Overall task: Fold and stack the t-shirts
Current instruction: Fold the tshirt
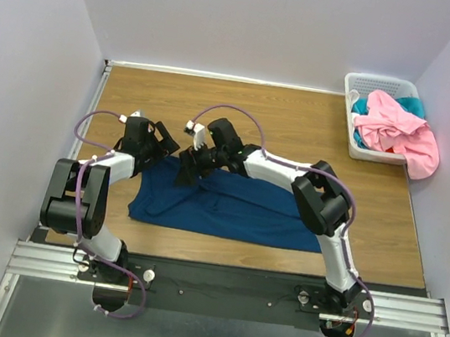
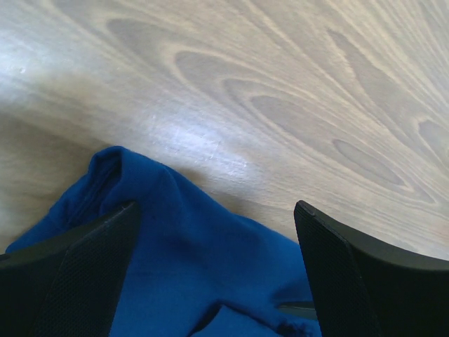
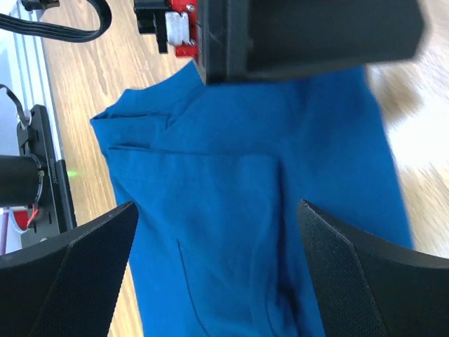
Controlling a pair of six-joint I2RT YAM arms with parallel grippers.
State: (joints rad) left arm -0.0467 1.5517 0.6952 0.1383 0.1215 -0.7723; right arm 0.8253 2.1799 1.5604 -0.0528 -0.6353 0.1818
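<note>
A dark navy-teal t-shirt lies partly folded on the wooden table in front of the arm bases. Its white print is hidden. My left gripper is open at the shirt's far left corner, with blue cloth between its spread fingers. My right gripper is open just above the shirt's far edge, with the cloth below its fingers. A pink t-shirt and a brighter teal one lie in the basket at the far right.
A white slatted plastic basket stands at the far right corner, with pink cloth hanging over its right side. Bare wood stretches behind the shirt. Walls close in the table on three sides.
</note>
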